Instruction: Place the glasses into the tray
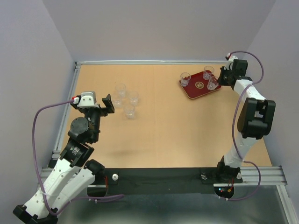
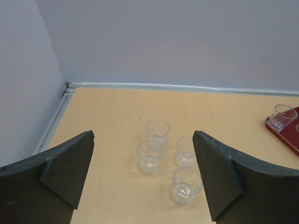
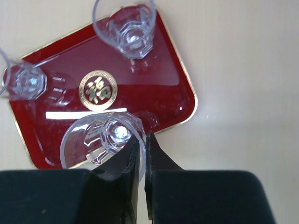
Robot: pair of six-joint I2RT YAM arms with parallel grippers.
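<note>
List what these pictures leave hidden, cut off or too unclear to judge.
- Right wrist view: whether the nearest glass stands on the tray or hangs lifted; the jaws of the right gripper hide its near wall.
- Right wrist view: the glass at the left edge is cut off by that edge.
- Left wrist view: the right edge cuts the tray; only one glass on it shows.
- Top view: the tray's emblem is too small to read.

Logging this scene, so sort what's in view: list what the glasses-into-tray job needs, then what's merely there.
Job: the tray; two glasses on it; a third glass, its rim between the right fingers; four glasses on the table.
Merely there: purple cables; metal edge rail.
</note>
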